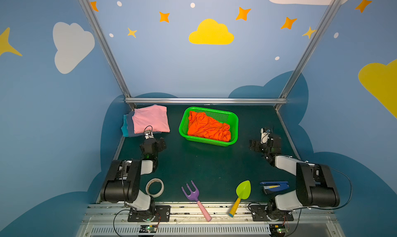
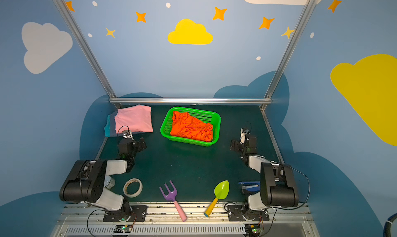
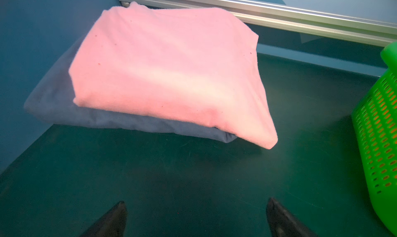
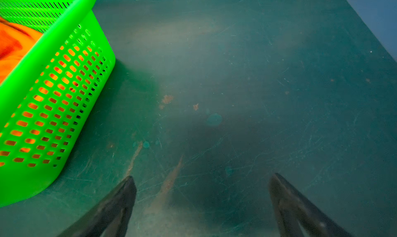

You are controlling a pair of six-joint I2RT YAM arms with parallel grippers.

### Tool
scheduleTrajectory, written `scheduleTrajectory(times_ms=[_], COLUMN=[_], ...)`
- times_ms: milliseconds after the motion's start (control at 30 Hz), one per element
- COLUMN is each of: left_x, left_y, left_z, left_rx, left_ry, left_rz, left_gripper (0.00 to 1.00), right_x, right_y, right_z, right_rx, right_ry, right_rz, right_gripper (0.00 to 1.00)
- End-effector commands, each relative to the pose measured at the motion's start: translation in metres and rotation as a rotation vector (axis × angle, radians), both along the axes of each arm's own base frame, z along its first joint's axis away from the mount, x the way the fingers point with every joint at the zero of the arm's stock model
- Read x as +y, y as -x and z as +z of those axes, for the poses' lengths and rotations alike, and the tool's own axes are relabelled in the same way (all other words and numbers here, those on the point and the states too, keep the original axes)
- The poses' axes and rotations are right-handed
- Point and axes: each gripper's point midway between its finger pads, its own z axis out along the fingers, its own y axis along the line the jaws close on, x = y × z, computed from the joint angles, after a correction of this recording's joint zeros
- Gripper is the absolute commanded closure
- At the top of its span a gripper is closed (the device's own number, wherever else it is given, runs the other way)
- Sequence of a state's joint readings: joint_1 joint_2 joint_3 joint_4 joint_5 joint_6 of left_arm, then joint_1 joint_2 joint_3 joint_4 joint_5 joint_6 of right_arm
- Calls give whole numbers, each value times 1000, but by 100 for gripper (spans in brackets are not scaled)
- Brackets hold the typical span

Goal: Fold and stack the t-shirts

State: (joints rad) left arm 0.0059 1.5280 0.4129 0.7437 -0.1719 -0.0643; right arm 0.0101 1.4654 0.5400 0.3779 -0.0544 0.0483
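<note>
1. The tape, fork, trowel and stapler are lying well nearer than the basket. The tabletop between them and the basket is judged the spreading area, so cloth should be kept off these tools.

2. The left gripper is standing left of the basket and slightly nearer. The right gripper is standing right of it. Both are spread wide and empty, over the tabletop, and neither is touching the basket.

3. The step in hand is judged to be fetching the orange shirt, which is lying crumpled inside the basket and filling most of it. The shirt is lying between the two grippers, well apart from each. For a clean pick:
   - Approach from above, clearing the rim.
   - Close on a raised ridge of cloth, not on the basket wall.
   - Lift straight up, since a snag is likely to drag the basket.

4. Left of the basket, at the far corner, the pink shirt is lying folded on the grey-blue shirt. The teal shirt is showing at the stack's left edge. The left gripper is pointing at this stack, near it but apart.
</note>
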Motion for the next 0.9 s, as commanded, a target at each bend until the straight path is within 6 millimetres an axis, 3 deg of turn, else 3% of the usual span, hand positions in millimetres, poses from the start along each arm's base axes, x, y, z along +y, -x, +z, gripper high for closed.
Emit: scheduleTrajectory(times_ms=[0, 100, 200, 267, 333, 433, 500, 600, 767, 867], left_x=[-19, -22, 6, 39, 55, 56, 41, 5, -61, -100], left_y=[-14, -17, -12, 12, 43, 48, 27, 3, -17, -21], left_z=[27, 57, 96, 114, 126, 147, 152, 150, 121, 102], left_rx=[-16, 77, -26, -47, 5, 23, 26, 47, 243, 364], left_ry=[8, -17, 111, 252, 344, 368, 436, 572, 626, 609], left_rz=[-107, -65, 199, 542, 773, 809, 673, 480, 295, 194], left_gripper=[0, 0, 0, 0, 0, 0, 0, 5, 11, 12], right_x=[4, 5, -2, -4, 6, 28, 47, 99, 193, 234], right_y=[-9, -10, -3, 5, 14, 14, 12, 2, -22, -36], right_z=[27, 52, 80, 107, 130, 153, 153, 142, 120, 100], right_rx=[-71, -14, -3, -63, -127, -207, -140, -26, 85, 170], right_ry=[19, 24, 20, 57, 110, 83, 72, 57, 14, 4], right_rz=[26, -11, -156, -247, -219, -135, -63, 128, 405, 512], right_gripper=[3, 3, 3, 3, 3, 3, 3, 3, 6, 10])
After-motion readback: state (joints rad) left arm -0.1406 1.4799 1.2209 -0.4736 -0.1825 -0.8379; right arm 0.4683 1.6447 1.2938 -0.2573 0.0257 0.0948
